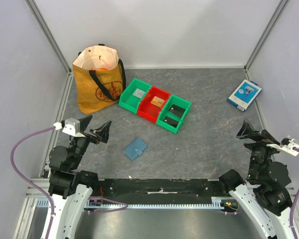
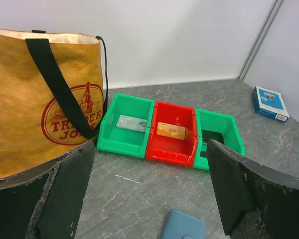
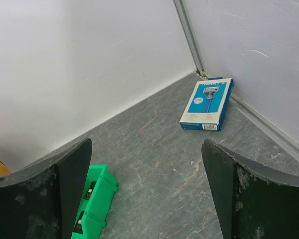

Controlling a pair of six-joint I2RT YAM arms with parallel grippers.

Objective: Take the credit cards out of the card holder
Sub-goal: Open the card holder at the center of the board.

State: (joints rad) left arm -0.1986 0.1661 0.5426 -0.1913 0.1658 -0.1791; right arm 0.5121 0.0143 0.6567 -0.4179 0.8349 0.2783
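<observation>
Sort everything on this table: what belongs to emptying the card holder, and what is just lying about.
For the job:
card holder, closed, its cards hidden
row of bins, a grey card and an orange card already inside; perhaps the drop-off

Lying about:
tote bag
blue-and-white box

Tally on the table (image 1: 209, 149), as we count it:
- Bins at 12 o'clock: three in all, made up of two green bins (image 1: 123, 103) and one red bin (image 1: 148, 115).
- Tote bag (image 1: 97, 79) at 10 o'clock: one.
- Blue-and-white box (image 1: 244, 94) at 2 o'clock: one.
- Card holder (image 1: 135, 148) at 6 o'clock: one.
- Credit cards we can see: two, one grey-white card (image 1: 138, 93) and one orange-tan card (image 1: 157, 102).
- Dark items (image 1: 172, 120) in the green bin at the row's 3 o'clock end: two.
- Hands: two, the left hand (image 2: 149, 149) and the right hand (image 3: 147, 147).
</observation>
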